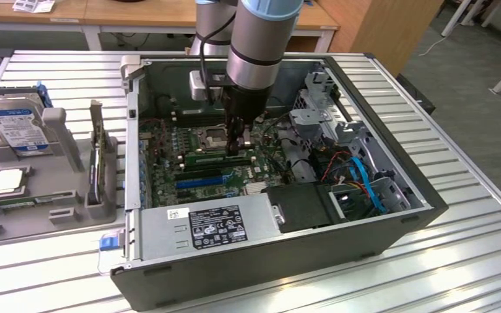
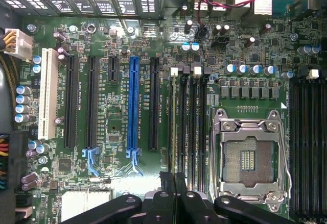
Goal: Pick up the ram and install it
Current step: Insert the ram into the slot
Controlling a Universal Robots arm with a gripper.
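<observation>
The ram is a thin green stick standing on edge among the memory slots of the motherboard, inside the open computer case. My gripper reaches straight down into the case and is shut on the ram's top edge. In the wrist view the gripper has its black fingers pressed together above the leftmost of the black memory slots, beside the empty CPU socket.
A grey tray at the exterior view's left holds a blue-labelled hard drive, a silver CPU chip and an upright card. The power supply, drive cage and blue cables crowd the case.
</observation>
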